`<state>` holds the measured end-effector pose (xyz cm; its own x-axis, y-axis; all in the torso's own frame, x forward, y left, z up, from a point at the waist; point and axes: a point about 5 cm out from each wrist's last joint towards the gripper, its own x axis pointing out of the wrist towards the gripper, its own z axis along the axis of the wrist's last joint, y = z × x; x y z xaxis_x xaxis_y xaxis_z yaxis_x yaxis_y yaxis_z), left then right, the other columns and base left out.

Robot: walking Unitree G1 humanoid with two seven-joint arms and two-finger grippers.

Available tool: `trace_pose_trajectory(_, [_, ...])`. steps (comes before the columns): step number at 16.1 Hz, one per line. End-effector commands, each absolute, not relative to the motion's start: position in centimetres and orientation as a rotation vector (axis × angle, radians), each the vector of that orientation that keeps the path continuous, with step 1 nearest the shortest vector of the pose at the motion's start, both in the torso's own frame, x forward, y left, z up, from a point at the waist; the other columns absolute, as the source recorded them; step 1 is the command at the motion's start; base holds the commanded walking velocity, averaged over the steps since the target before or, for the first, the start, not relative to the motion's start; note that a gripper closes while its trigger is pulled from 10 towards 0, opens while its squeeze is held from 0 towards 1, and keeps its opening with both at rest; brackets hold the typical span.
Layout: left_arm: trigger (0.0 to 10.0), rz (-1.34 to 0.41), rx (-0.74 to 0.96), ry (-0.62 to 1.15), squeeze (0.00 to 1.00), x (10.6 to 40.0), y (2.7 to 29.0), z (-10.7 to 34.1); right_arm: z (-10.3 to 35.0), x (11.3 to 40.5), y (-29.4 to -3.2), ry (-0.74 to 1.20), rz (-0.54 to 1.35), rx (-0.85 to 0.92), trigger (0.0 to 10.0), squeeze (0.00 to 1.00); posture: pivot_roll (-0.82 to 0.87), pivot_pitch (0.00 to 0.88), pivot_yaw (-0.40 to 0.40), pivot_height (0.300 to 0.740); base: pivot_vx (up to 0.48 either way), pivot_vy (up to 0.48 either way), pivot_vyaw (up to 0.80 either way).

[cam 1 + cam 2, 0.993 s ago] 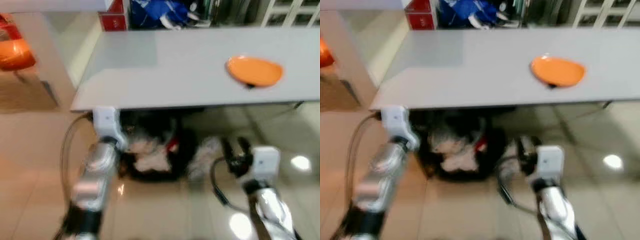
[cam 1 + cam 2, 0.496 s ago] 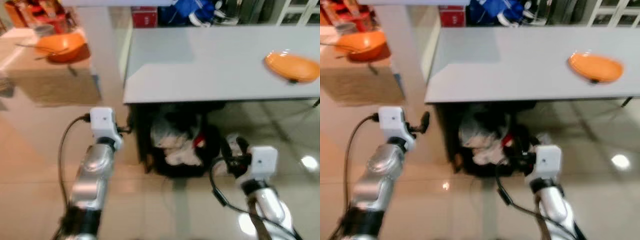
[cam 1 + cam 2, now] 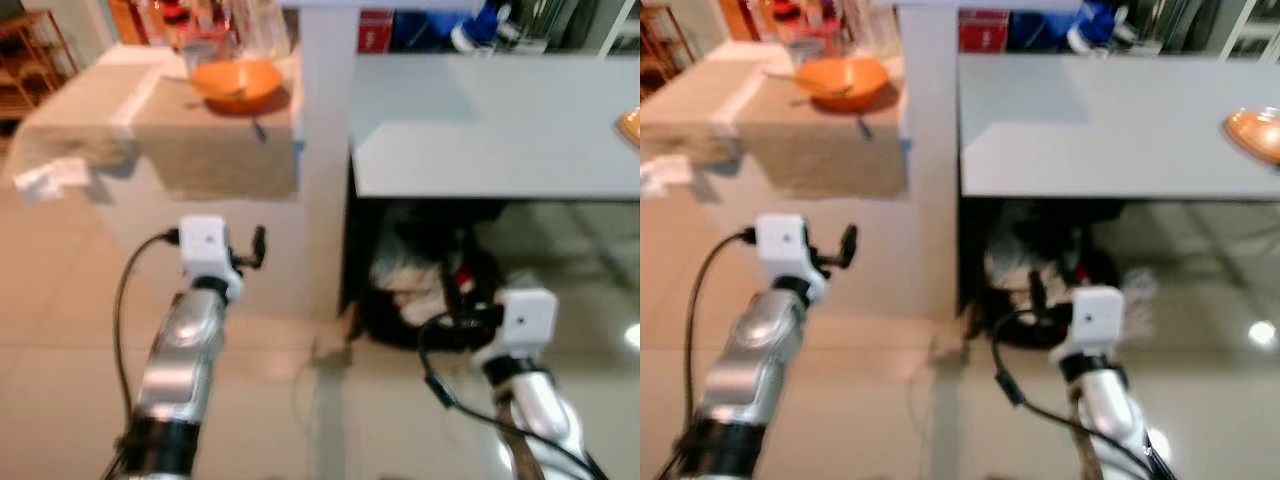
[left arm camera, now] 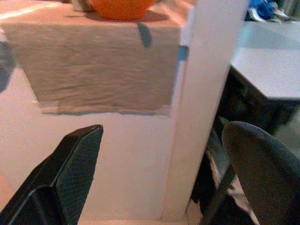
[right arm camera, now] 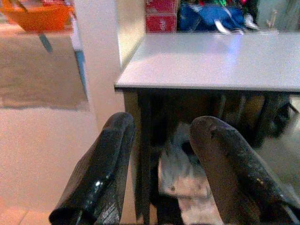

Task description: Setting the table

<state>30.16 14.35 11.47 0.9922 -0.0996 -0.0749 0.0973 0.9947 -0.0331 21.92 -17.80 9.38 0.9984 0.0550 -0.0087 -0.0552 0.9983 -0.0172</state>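
Observation:
An orange bowl (image 3: 237, 82) stands on a counter draped with a beige cloth (image 3: 215, 150), to the far left. Just the rim of an orange plate (image 3: 1255, 132) peeks in at the right edge, on the grey table (image 3: 480, 130). Both arms are held at about table-top height, short of the furniture. In the left wrist view my left gripper (image 4: 164, 136) is open, its fingers wide apart, facing the cloth-covered counter and a white pillar (image 4: 206, 93). My right gripper (image 5: 161, 124) is open with nothing in it and faces the table's near corner.
A white pillar (image 3: 325, 150) stands between counter and table. A dark bag with white things (image 3: 420, 285) lies under the table. Glassware (image 3: 250, 20) sits behind the bowl, red boxes and blue items (image 3: 375, 15) beyond the table, a wooden shelf (image 3: 30, 60) far left. Tiled floor (image 3: 60, 330) lies ahead.
The camera has swung left: the table and plate slid to the right of the picture, and the counter with the orange bowl came into view on the left. Both arms hold the same pose.

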Motion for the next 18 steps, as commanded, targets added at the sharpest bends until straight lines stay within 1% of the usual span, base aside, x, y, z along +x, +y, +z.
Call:
trace_pose_trajectory(1, [10.0,-0.100,-0.006,0.054,0.00,30.1,14.7,11.9,10.3,22.4,-18.0,-0.038,0.038,-0.039,10.0,0.00,-0.07,0.000,0.016,0.740,0.000,0.480,0.00])
trace_pose_trajectory(4, [10.0,-0.115,0.026,0.074,0.00,29.2,15.9,11.4,12.2,23.3,-18.8,-0.115,-0.011,-0.071,10.0,0.00,-0.06,0.000,0.020,0.740,0.000,0.480,0.00])
trace_pose_trajectory(6, [10.0,-0.129,0.051,0.081,0.00,28.8,16.2,11.3,12.3,23.8,-19.4,-0.121,-0.042,-0.105,10.0,0.00,-0.06,0.000,0.023,0.740,0.000,0.480,0.00])
trace_pose_trajectory(8, [10.0,-0.125,0.053,0.070,0.00,28.8,16.5,11.6,12.0,23.9,-19.7,-0.105,-0.056,-0.131,10.0,0.00,-0.05,0.000,0.026,0.740,0.000,0.000,0.00])
trace_pose_trajectory(10, [10.0,-0.127,0.056,0.066,0.00,28.7,16.6,11.6,12.5,24.1,-19.9,-0.129,-0.085,-0.143,10.0,0.00,-0.05,0.000,0.028,0.740,0.000,0.000,0.00])
trace_pose_trajectory(12, [10.0,-0.129,0.038,0.043,0.00,27.4,17.0,11.5,13.6,24.6,-20.9,-0.157,-0.133,-0.144,10.0,0.00,-0.05,0.000,0.027,0.740,0.000,0.000,0.00])
trace_pose_trajectory(13, [10.0,-0.110,0.030,0.045,0.00,27.1,17.5,11.4,13.3,24.4,-21.0,-0.142,-0.131,-0.150,10.0,0.00,-0.05,0.000,0.024,0.740,0.000,0.000,0.00])
trace_pose_trajectory(14, [10.0,-0.103,0.035,0.044,0.00,27.1,17.7,11.5,12.8,24.3,-21.1,-0.120,-0.133,-0.156,10.0,0.00,-0.04,0.000,0.021,0.740,0.000,0.000,0.00])
trace_pose_trajectory(16, [10.0,-0.111,0.035,0.029,0.00,27.7,17.3,12.0,11.9,23.8,-20.1,-0.090,-0.111,-0.144,10.0,0.00,-0.04,0.000,0.022,0.740,0.000,0.000,0.00])
trace_pose_trajectory(18, [10.0,-0.115,0.034,0.025,0.00,27.8,17.2,12.1,11.6,23.7,-19.6,-0.082,-0.101,-0.135,10.0,0.00,-0.04,0.000,0.024,0.740,0.000,0.000,0.00])
